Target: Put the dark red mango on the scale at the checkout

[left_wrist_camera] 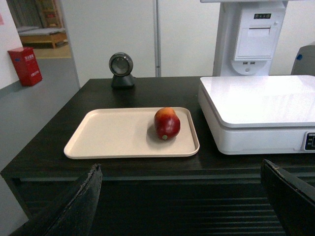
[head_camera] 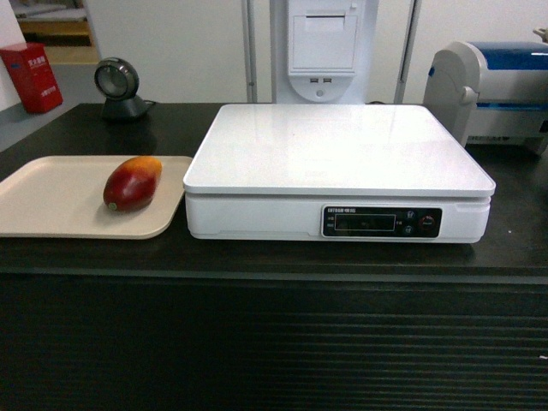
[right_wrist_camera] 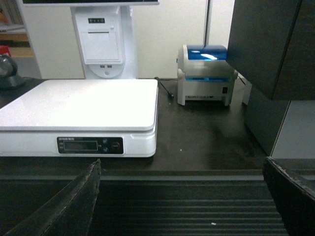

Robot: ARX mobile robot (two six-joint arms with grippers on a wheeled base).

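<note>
The dark red mango (head_camera: 132,183), yellow-orange at its far end, lies on the right part of a beige tray (head_camera: 51,201). The tray sits on the checkout counter (head_camera: 274,342), just left of the white scale (head_camera: 338,154), whose top is bare. Neither gripper shows in the head view. The left wrist view has the mango (left_wrist_camera: 167,123) ahead, with the scale (left_wrist_camera: 261,105) to its right. My left gripper (left_wrist_camera: 181,166) hangs open in front of the counter's ribbed face, holding nothing. My right gripper (right_wrist_camera: 183,162) is also open and empty, below the scale (right_wrist_camera: 81,105).
A round barcode scanner (head_camera: 120,86) stands at the counter's back left. A white-and-blue printer (head_camera: 501,90) stands right of the scale, and a white terminal post (head_camera: 324,51) behind it. A dark cabinet (right_wrist_camera: 270,49) rises past the counter's right end.
</note>
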